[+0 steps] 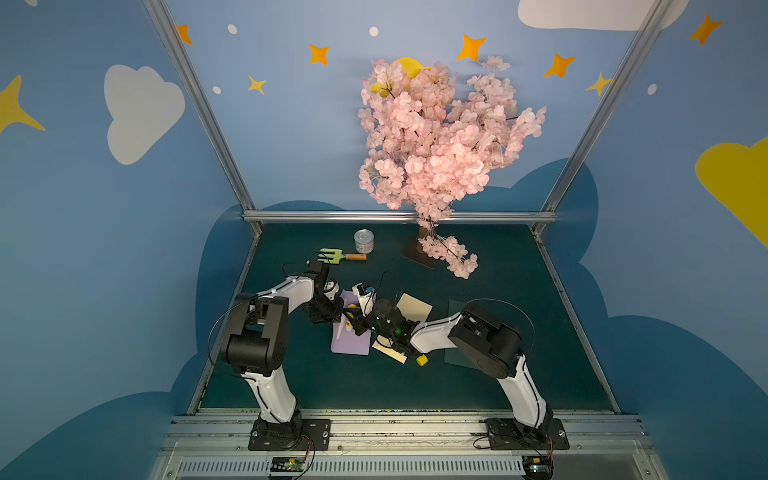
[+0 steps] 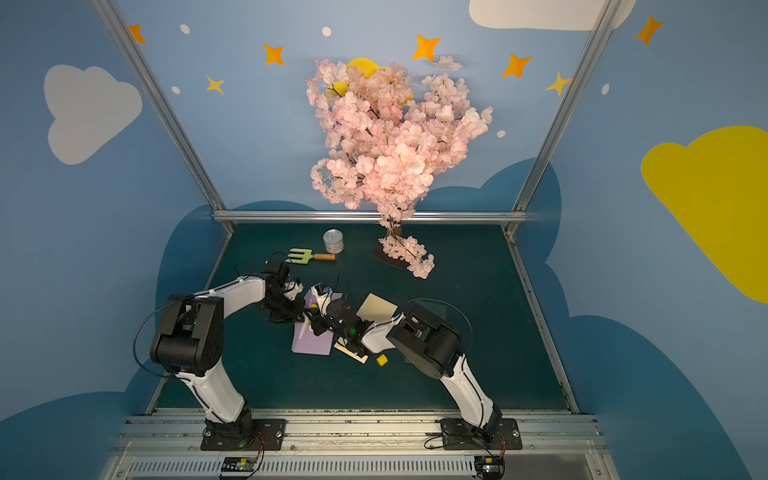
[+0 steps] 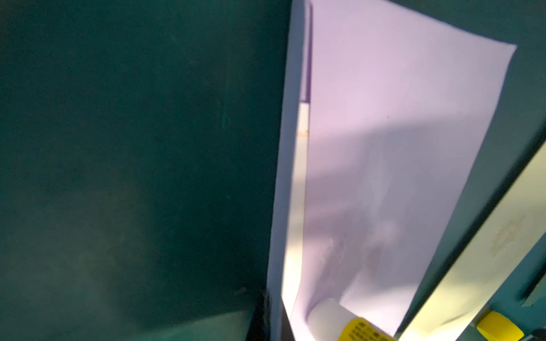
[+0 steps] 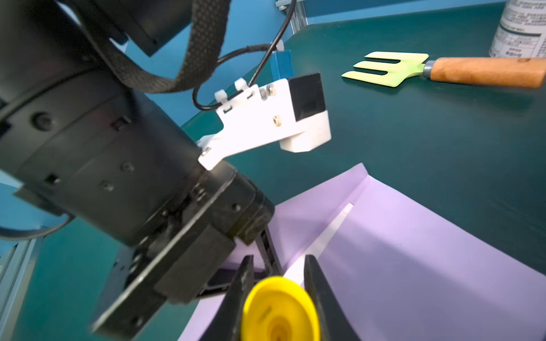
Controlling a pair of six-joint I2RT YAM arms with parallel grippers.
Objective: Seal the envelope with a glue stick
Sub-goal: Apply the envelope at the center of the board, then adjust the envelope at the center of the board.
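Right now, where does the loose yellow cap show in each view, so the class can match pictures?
Top view: yellow cap on the mat, by the cream envelope's near corner.
Top view: yellow cap, same spot.
Left wrist: yellow cap beside the cream envelope, on its side away from the lilac envelope.
Right wrist: not in it.
Shared landmark: the lilac envelope, in all four.

White-tipped glue stick (image 3: 347, 324) at the lilac envelope (image 3: 399, 118); cream envelope (image 3: 484, 265) and yellow cap (image 3: 499, 328) beside.
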